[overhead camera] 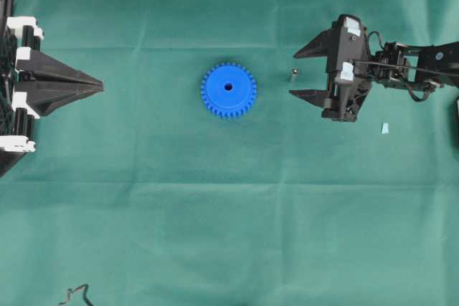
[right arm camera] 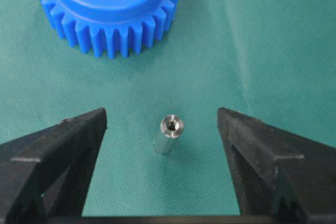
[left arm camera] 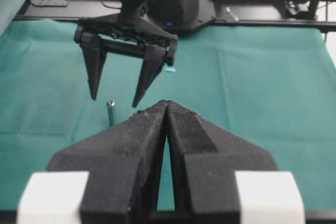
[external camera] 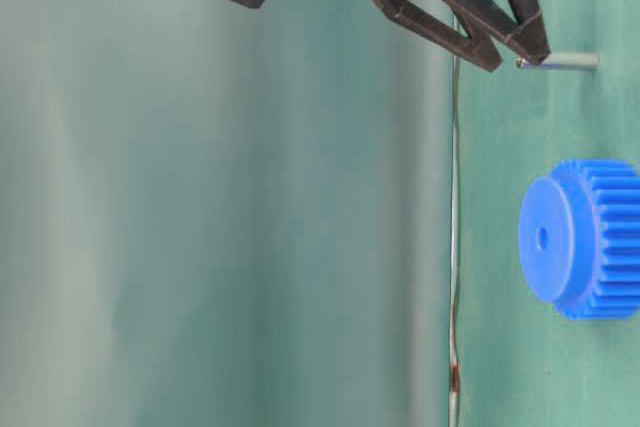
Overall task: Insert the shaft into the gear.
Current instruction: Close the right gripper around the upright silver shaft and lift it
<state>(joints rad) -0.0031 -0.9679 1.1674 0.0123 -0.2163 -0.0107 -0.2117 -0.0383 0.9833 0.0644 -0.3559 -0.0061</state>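
A small silvery pin [overhead camera: 293, 75] stands upright on the green cloth [overhead camera: 215, 213], untouched, at about three o'clock from the blue gear [overhead camera: 228, 89] in the overhead view and a short way clear of its teeth. The gear lies flat near the middle of the table, its round centre hole facing up and nothing in it. In the right wrist view the pin [right arm camera: 168, 134] stands between the two black fingers, touching neither, with the gear [right arm camera: 108, 9] at eleven o'clock beyond it. The right gripper [overhead camera: 294, 74] hangs over the pin with its jaws spread wide and nothing between them but the pin; seen from table level, its fingertips [external camera: 530, 47] reach down to about the pin's top [external camera: 560, 61]. A pale blue scrap [overhead camera: 385, 128] lies on the cloth at about four o'clock from that gripper. At nine o'clock from the gear, well apart, the left gripper [overhead camera: 100, 86] rests at the table's edge, its fingers pressed together to a point and holding nothing, aimed toward the gear. From its wrist view the closed tips [left arm camera: 167, 104] face the right arm across the cloth.
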